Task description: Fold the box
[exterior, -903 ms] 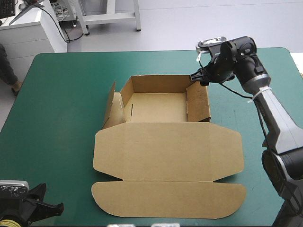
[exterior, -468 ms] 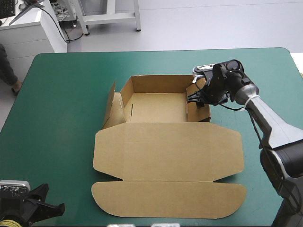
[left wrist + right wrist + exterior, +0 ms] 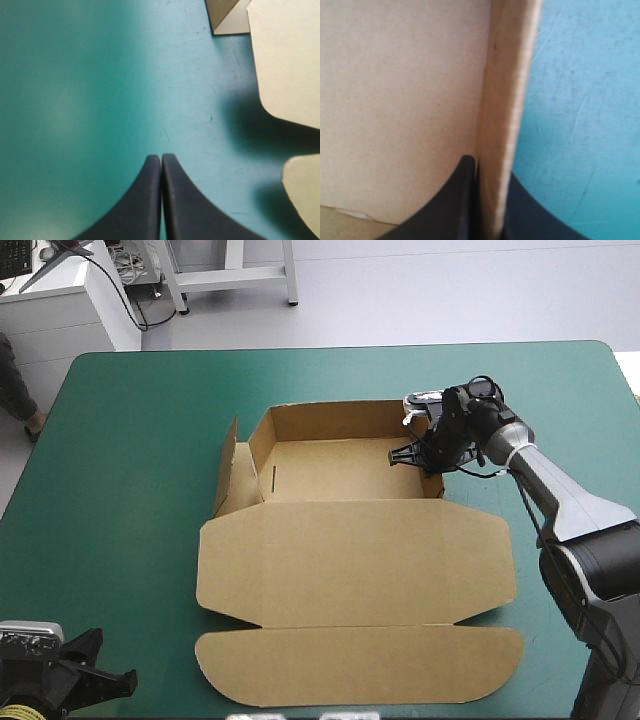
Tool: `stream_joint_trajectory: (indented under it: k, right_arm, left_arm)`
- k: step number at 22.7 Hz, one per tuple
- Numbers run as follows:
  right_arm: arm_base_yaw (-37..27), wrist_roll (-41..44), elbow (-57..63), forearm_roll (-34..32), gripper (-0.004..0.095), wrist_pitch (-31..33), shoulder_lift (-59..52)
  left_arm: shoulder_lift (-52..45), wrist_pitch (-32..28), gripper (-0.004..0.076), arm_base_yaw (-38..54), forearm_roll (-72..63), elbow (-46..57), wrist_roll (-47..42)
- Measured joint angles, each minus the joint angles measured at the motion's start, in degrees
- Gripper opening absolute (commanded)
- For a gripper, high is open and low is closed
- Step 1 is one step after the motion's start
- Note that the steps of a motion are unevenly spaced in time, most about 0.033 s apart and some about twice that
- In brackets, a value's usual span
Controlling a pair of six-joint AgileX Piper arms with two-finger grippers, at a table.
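The brown box (image 3: 355, 560) lies mid-table as an open tray with its lid flat toward the near edge. The tray's far wall and right wall (image 3: 434, 462) stand upright, while its left flap (image 3: 229, 472) leans outward. My right gripper (image 3: 408, 454) sits on the right wall, shut on it. In the right wrist view the wall (image 3: 507, 100) rises between the black fingers of the right gripper (image 3: 490, 167), one inside the tray and one outside. My left gripper (image 3: 105, 680) rests at the near left corner, shut on nothing (image 3: 161, 157), with the lid's corner (image 3: 285, 60) ahead and to one side.
The teal-green cover (image 3: 120, 440) spreads wide to the left of the box and in a narrower band to its right. The table's right edge runs just beyond the right arm.
The right gripper came down from above the tray's far right corner onto the right wall. The wall's inner flap went from leaning inward to upright. The box slid slightly left.
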Motion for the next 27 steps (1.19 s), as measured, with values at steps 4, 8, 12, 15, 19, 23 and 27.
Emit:
stream_joint_trajectory:
  k: [4,8,12,15,19,23,27]
  right_arm:
    - [0.0,0.0,-1.2,-0.5,-0.0019,3.3,0.0]
    - [0.0,-0.1,-5.4,-2.9,-0.0019,8.3,0.1]
    - [0.0,-0.1,-12.6,-6.4,-0.0019,11.7,-1.2]
    - [0.0,-0.2,-16.5,-7.2,-0.0019,12.2,-5.4]
    - [0.0,-0.2,-17.8,-7.9,-0.0019,12.5,-12.5]
    - [0.0,-0.4,-17.8,-9.6,-0.0019,12.5,-17.1]
    - [0.0,-0.8,-17.8,-9.6,-0.0019,12.5,-18.3]
  left_arm:
    - [0.0,0.0,-0.0008,0.0,0.0,0.0,0.0]
    - [0.0,0.0,-0.0008,0.0,0.0,0.0,0.0]
    - [0.0,0.0,-0.0008,0.0,0.0,0.0,0.0]
    - [0.0,0.0,-0.0008,0.0,0.0,0.0,0.0]
    - [0.0,-0.2,0.0051,0.0,0.0,0.0,0.0]
    - [0.0,-0.7,0.0359,0.0,0.0,0.0,0.5]
    - [0.0,-5.2,0.0516,0.0,-0.8,0.0,0.5]
